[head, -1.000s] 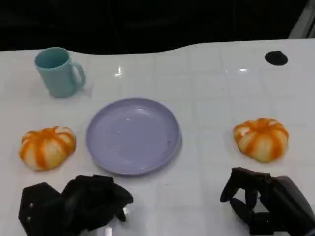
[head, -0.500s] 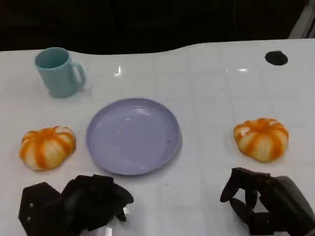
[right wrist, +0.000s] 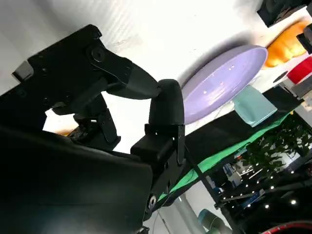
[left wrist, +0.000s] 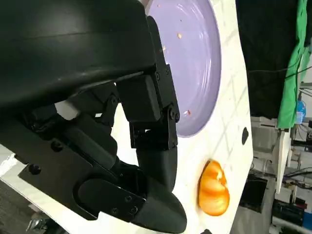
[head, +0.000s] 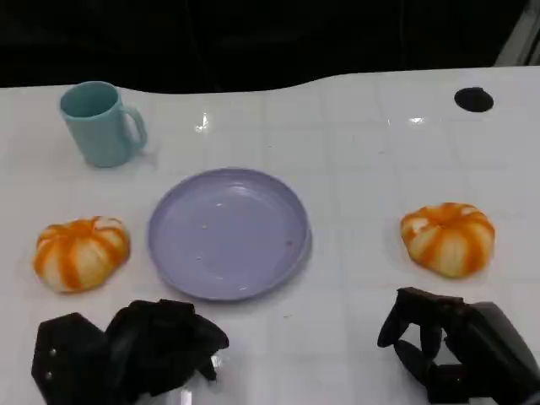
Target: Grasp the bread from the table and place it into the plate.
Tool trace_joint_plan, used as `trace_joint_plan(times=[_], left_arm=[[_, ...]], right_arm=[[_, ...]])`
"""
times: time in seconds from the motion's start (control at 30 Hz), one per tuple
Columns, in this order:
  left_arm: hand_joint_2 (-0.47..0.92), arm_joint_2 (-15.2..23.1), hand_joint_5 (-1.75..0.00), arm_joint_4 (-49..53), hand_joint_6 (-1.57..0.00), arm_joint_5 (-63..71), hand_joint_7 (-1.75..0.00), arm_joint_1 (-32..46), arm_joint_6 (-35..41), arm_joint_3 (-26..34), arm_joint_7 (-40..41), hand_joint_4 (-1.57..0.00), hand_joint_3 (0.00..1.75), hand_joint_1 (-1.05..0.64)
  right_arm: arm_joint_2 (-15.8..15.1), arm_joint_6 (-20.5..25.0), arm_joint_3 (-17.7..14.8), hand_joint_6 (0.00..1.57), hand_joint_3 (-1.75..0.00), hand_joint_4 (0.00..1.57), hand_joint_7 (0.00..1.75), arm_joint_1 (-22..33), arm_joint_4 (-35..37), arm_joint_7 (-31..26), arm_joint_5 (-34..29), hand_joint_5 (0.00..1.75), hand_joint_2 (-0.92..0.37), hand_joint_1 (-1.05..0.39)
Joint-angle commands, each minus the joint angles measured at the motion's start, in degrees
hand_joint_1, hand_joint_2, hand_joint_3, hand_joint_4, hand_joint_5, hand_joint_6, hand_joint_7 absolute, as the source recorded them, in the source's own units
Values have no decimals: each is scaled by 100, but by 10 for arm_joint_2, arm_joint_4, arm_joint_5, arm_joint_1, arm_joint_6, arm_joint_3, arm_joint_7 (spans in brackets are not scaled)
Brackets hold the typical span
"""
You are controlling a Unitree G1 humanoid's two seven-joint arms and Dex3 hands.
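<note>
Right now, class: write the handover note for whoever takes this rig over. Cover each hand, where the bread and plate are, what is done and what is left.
Left hand: near table edge, fingers curled in, holding nothing.
Right hand: near edge, fingers curled in, holding nothing.
Plate: purple, mid-table, no bread in it.
Left bread: on the table beside the plate, ahead of the left hand.
Right bread: on the table ahead of the right hand, apart from the plate.
Done: nothing yet.
Left: grasp bread, set it in the plate.

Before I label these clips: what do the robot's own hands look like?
Both are matte black, built of blocky jointed segments with rounded fingertips. The left robot hand has a broad rounded shell with small screw heads; the right robot hand looks the same. No cables or markings visible.
</note>
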Motion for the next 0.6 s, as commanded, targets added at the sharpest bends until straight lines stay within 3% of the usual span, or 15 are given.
trace_joint_plan(times=[0.03, 0.23, 0.3, 0.4, 0.6], left_arm=[[63, 9, -152, 1, -148, -2, -48, 4, -1, 4, -4, -88, 27, -105], [63, 10, -153, 2, -148, -3, -47, 3, 4, 5, -4, -88, 26, -105], [63, 10, -153, 1, -148, -3, -47, 3, 4, 5, -4, -88, 26, -105], [63, 9, -153, 0, -148, -2, -47, 4, 5, 5, -2, -88, 26, -105], [64, 8, -153, 3, -148, 0, -47, 3, 1, 4, -2, -88, 25, -105]], right_arm=[[-4, -9, -6, 74, -102, 76, 130, 0, -5, -5, 10, 174, -53, -33], [-4, -6, -8, 86, -76, 76, 81, 3, -17, -19, 0, 138, -64, -31], [-5, -6, -7, 88, -73, 77, 75, 3, -18, -21, -1, 134, -65, -31], [-6, 2, -16, 83, -63, 70, 60, 12, -56, -33, -12, 123, -69, -34], [-19, 42, -26, 71, -21, 53, 30, 24, -117, -11, -18, 99, -90, -39]])
